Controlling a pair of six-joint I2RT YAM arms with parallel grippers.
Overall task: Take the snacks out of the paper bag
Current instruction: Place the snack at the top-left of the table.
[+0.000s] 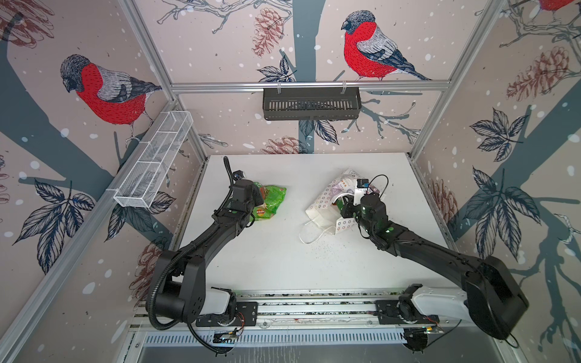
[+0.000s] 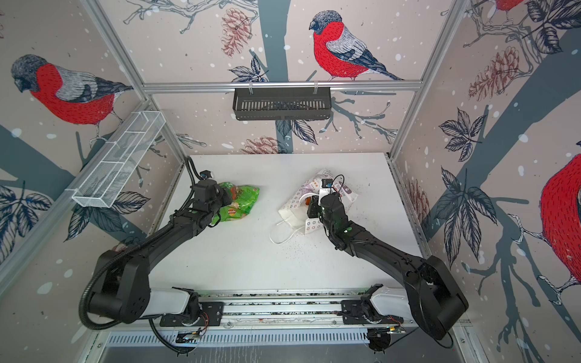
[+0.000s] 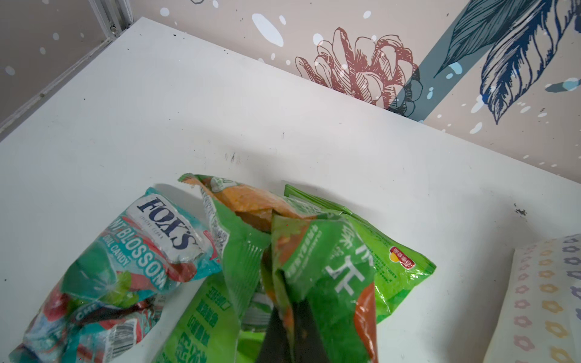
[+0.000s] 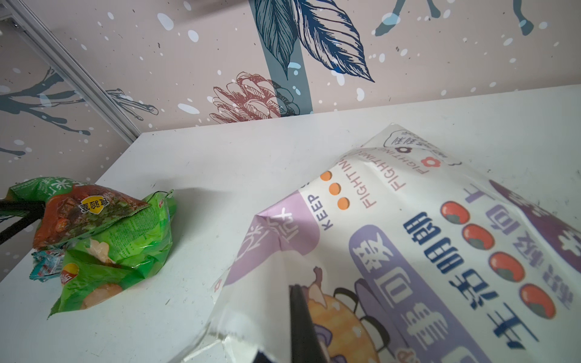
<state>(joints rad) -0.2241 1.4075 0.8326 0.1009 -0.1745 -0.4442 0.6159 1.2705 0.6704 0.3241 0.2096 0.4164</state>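
Left of centre in a top view, several snacks [image 1: 270, 201] lie out on the table [image 1: 283, 261], the left gripper [image 3: 289, 320] clenched on a green packet [image 3: 323, 251] atop them. Right of centre, the right gripper [image 1: 339, 206] pinches the edge of the paper bag [image 1: 320, 204]; its contents are hidden, so more may remain.

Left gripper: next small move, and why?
Probably open the left gripper and let the green packet go. Its jaws are shut on that packet, which is already outside the paper bag and hangs over the other green packets, beside the teal packet on the table. The right gripper is shut on the bag's edge, so the bag looks steadied.
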